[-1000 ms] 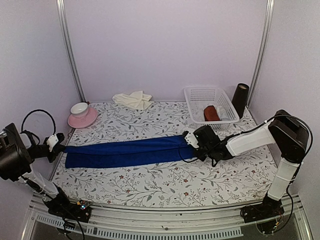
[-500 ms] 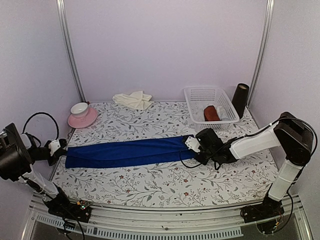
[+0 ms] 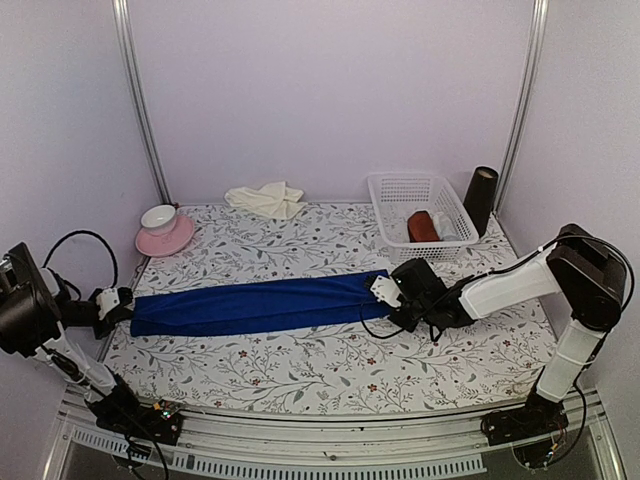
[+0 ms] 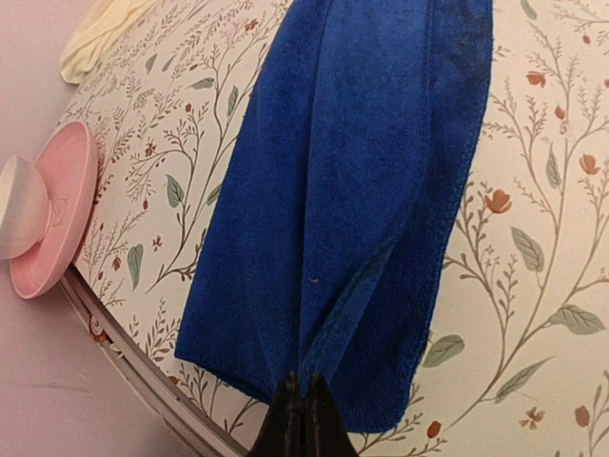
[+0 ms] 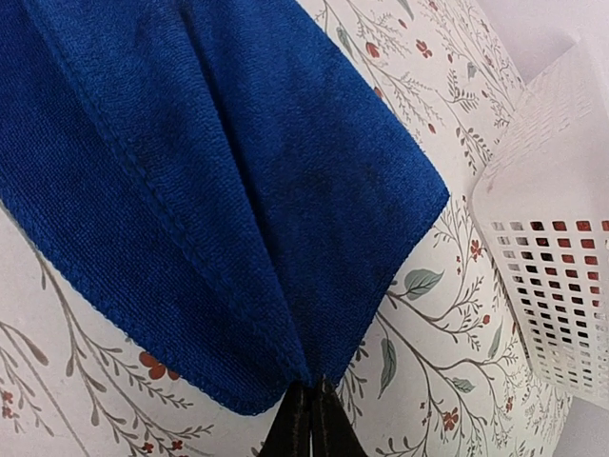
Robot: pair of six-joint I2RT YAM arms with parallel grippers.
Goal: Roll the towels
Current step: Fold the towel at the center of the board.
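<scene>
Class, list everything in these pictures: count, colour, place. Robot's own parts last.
blue towel: one, royal blue, stretched left to right at centre
cream towel: one, off-white, crumpled at far edge
saucer: one, pink, far left
cup: one, white, on the saucer
basket: one, white, far right
roll: one, dark red, inside the basket
cylinder: one, black, upright beside the basket
table: one, floral print, under everything
left claw: one, black, shut on blue towel's left end
right claw: one, black, shut on its right end

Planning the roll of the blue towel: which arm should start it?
Likely right: right gripper pinches the blue towel well inside the table; left gripper holds its other end at the table's edge.
</scene>
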